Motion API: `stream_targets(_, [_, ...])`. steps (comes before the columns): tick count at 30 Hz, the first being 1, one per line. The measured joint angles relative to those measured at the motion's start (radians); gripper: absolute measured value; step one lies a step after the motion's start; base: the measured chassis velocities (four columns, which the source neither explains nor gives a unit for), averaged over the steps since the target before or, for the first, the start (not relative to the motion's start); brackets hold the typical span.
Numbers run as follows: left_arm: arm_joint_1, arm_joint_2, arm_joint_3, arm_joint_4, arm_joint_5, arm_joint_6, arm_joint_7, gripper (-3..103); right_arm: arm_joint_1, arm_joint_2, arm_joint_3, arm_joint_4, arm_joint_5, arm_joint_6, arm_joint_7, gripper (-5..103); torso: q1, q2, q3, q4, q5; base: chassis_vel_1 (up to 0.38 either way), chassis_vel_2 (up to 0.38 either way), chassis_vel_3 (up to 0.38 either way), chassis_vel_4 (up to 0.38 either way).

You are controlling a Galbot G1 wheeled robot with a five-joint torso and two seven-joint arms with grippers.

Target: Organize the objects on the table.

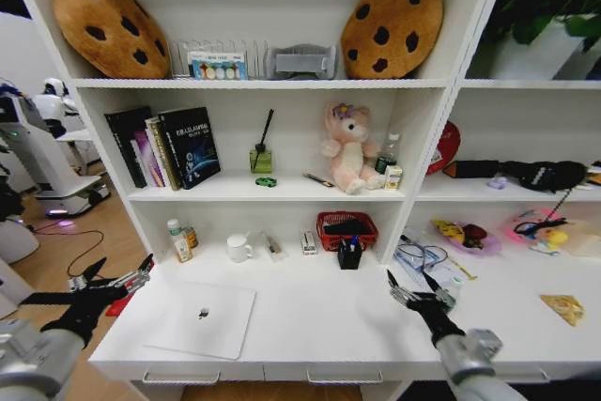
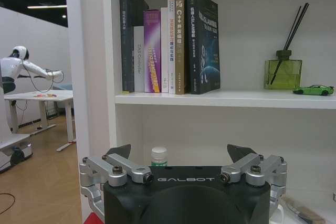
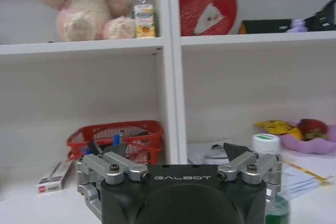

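A thin silver laptop lies closed on the front left of the white table. A tiny green toy car sits on the shelf above, beside a reed diffuser. Blue pens stand in a black holder in front of the red basket. My left gripper hovers open off the table's left end, holding nothing. My right gripper hangs open and holds nothing over the table's right part, next to a white-capped container.
A red mesh basket, white mug and small bottles line the back of the table. Books, a plush bear and cushions fill the shelves. A vertical shelf divider stands ahead of the right gripper.
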Motion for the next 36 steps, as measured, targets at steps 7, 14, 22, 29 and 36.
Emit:
stream_targets(7, [0.000, 0.000, 0.000, 0.000, 0.000, 0.000, 0.000, 100, 0.007, 0.096, -0.019, -0.014, -0.163, 0.093, 0.150, 100, 0.000, 0.000, 0.000, 0.0006, -0.0001, 0.000, 0.000, 0.000, 0.000])
stream_targets(14, [0.000, 0.000, 0.000, 0.000, 0.000, 0.000, 0.000, 100, 0.027, 0.105, -0.024, -0.005, -0.142, 0.091, 0.179, 100, 0.000, 0.000, 0.000, 0.0006, -0.0002, 0.000, 0.000, 0.000, 0.000])
stream_targets(22, [0.000, 0.000, 0.000, 0.000, 0.000, 0.000, 0.000, 100, 0.039, 0.106, -0.049, -0.013, -0.155, 0.088, 0.187, 100, 0.000, 0.000, 0.000, 0.0004, -0.0003, -0.102, -0.092, 0.095, 0.089])
stream_targets(29, [0.000, 0.000, 0.000, 0.000, 0.000, 0.000, 0.000, 100, 0.053, 0.100, -0.079, -0.033, -0.199, 0.104, 0.177, 100, 0.000, 0.000, 0.000, 0.0004, -0.0004, -0.215, -0.210, 0.218, 0.207])
stream_targets(36, [0.000, 0.000, 0.000, 0.000, 0.000, 0.000, 0.000, 100, 0.062, 0.097, -0.135, -0.050, -0.281, 0.185, 0.117, 100, 0.000, 0.000, 0.000, 0.0005, -0.0002, -0.278, -0.278, 0.258, 0.280])
